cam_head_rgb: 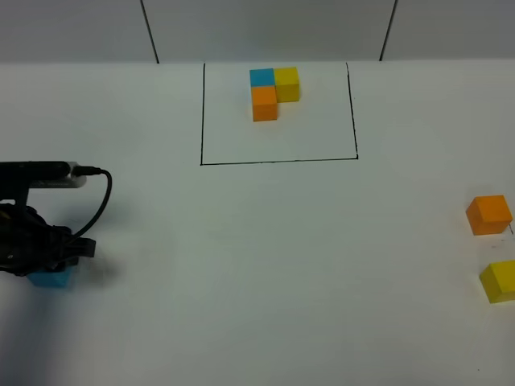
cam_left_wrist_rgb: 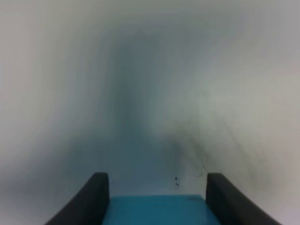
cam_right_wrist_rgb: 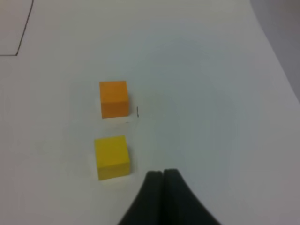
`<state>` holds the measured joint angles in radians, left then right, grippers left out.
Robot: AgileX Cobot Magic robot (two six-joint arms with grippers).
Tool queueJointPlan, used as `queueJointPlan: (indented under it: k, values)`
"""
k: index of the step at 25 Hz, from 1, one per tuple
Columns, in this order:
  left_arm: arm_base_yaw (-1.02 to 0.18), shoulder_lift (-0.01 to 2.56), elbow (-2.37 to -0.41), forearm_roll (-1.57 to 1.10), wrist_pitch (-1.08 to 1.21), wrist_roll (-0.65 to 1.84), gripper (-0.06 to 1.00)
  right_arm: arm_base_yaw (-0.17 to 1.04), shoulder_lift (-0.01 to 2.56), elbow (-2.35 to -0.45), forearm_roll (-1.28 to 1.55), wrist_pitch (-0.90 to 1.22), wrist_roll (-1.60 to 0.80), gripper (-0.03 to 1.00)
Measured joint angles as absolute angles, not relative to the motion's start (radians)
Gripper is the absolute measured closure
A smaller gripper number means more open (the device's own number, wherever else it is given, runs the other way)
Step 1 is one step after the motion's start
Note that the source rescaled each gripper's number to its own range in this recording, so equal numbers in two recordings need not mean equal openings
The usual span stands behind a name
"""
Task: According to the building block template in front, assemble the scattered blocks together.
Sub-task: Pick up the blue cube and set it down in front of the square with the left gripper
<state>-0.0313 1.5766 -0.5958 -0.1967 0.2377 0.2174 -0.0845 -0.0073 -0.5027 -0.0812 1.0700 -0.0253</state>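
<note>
The building block template (cam_head_rgb: pixel 272 90) is an L of blue, yellow and orange cubes inside a black drawn rectangle at the far middle of the table. My left gripper (cam_head_rgb: pixel 48 264) is low at the left edge, and its fingers (cam_left_wrist_rgb: pixel 96 197) press both sides of the sky-blue cube (cam_left_wrist_rgb: pixel 154 211), which also shows under the arm in the exterior high view (cam_head_rgb: pixel 50 279). The orange cube (cam_head_rgb: pixel 488 215) and the yellow cube (cam_head_rgb: pixel 499 281) sit apart at the right edge. My right gripper (cam_right_wrist_rgb: pixel 162 174) is shut and empty, well above the table and away from the yellow cube (cam_right_wrist_rgb: pixel 111 156), with the orange cube (cam_right_wrist_rgb: pixel 114 98) beyond it.
The white table (cam_head_rgb: pixel 257 265) runs on well to the right of the two loose cubes. A black cable (cam_head_rgb: pixel 100 193) loops off my left arm. A small black mark (cam_right_wrist_rgb: pixel 137 111) lies beside the orange cube.
</note>
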Motion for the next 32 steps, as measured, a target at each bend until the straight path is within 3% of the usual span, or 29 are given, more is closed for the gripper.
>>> queueJointPlan:
  k: [9,22,32]
  values:
    - [-0.031,1.284,-0.596,-0.198,0.414,0.390,0.41,-0.085,-0.007,-0.503,-0.081,1.070,-0.025,0.97]
    - [-0.031,1.235,-0.596,-0.431,0.599,1.352,0.41,-0.085,-0.007,-0.503,-0.081,1.070,-0.025,0.97]
    - [-0.032,1.235,-0.596,-0.479,0.649,1.657,0.41,-0.085,-0.007,-0.503,-0.081,1.070,-0.025,0.97]
